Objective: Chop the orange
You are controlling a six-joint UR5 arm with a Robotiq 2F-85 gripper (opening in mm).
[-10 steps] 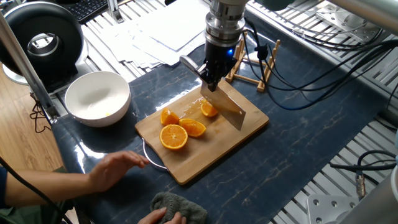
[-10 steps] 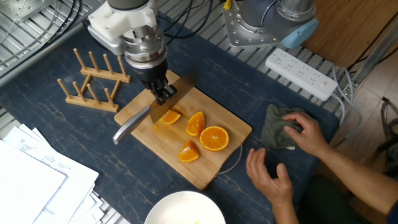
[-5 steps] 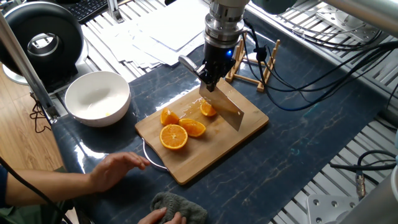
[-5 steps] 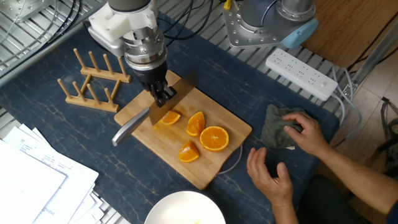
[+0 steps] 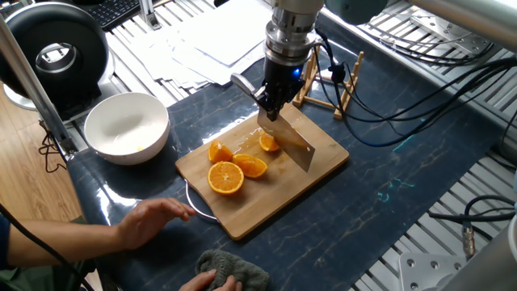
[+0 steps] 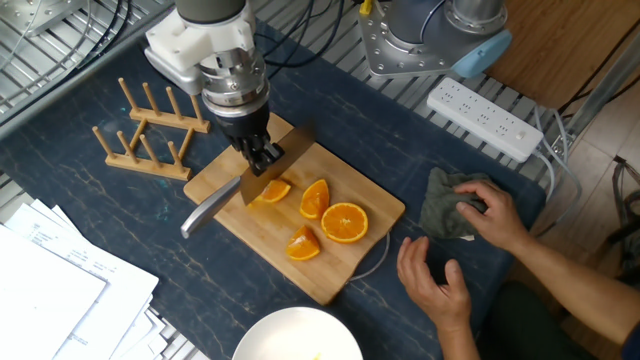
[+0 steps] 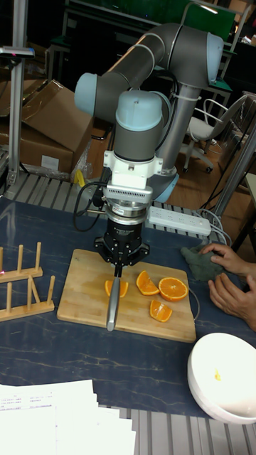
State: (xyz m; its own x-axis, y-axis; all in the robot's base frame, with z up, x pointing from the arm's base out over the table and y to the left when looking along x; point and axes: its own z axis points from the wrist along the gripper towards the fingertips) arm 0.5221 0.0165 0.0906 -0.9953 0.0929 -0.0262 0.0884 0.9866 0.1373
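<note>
The orange (image 5: 269,143) (image 6: 272,189) (image 7: 117,287) is a small wedge on the far end of the wooden cutting board (image 5: 279,190) (image 6: 330,275) (image 7: 82,298). My gripper (image 5: 273,107) (image 6: 263,156) (image 7: 119,266) is shut on a cleaver-style knife (image 5: 296,142) (image 6: 272,166) (image 7: 111,307), held from above. The blade's edge sits on or in the wedge; in the tall fixed view orange flesh shows on both sides of it. The contact itself is hidden behind the blade.
A round orange half (image 5: 226,178) (image 6: 345,221) and two more wedges (image 5: 252,166) (image 6: 304,243) lie on the board. A white bowl (image 5: 127,127), a wooden peg rack (image 6: 150,130), a power strip (image 6: 485,120), a grey cloth (image 6: 443,205) and a person's hands (image 6: 435,285) (image 5: 149,218) surround the board.
The gripper and knife have shifted only very slightly over the wedge. The orange pieces, hands and cloth stay where they were.
</note>
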